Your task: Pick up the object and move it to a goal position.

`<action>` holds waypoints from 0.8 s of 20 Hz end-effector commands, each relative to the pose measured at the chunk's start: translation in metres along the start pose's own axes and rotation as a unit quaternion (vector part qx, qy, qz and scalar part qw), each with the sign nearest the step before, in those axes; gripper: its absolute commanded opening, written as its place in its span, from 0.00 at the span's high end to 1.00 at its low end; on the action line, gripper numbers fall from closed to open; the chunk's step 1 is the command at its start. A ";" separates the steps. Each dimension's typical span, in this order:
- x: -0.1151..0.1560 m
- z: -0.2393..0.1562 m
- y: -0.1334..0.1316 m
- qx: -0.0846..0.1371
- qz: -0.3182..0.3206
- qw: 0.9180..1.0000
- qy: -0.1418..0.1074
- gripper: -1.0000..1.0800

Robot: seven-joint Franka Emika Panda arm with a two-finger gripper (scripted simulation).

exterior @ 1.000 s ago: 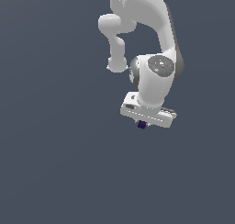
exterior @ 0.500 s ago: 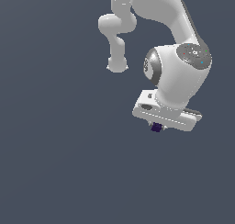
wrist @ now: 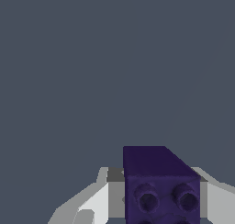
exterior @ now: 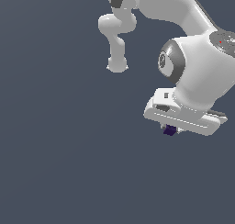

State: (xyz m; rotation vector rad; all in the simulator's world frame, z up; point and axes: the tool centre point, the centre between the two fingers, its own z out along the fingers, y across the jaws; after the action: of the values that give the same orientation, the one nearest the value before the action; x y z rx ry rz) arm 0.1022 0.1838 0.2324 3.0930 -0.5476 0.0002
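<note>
The object is a tiny dark purple block [exterior: 170, 130] that shows just under the white hand of my arm, at the exterior view's right. My gripper [exterior: 171, 129] is shut on it and holds it in the air. In the wrist view the purple block [wrist: 158, 184] fills the space between the two white fingers [wrist: 98, 201] and shows round holes on its near face. No goal marker shows in either view.
The white arm [exterior: 197, 58] reaches in from the top of the exterior view, with an elbow joint [exterior: 117, 64] hanging at the upper middle. Everything around it is a plain dark grey background.
The arm has carried the purple block toward the exterior view's right and a little lower, and the hand looks larger, nearer to the camera. The gripper has stayed shut on the block.
</note>
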 end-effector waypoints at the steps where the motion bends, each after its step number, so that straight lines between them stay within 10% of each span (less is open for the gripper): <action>1: 0.004 -0.007 -0.008 0.000 0.000 1.000 0.000 1.00; 16: 0.015 -0.025 -0.030 0.000 0.000 1.000 0.000 1.00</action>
State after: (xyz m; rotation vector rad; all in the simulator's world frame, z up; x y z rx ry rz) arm 0.1252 0.2061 0.2564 3.0934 -0.5473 -0.0006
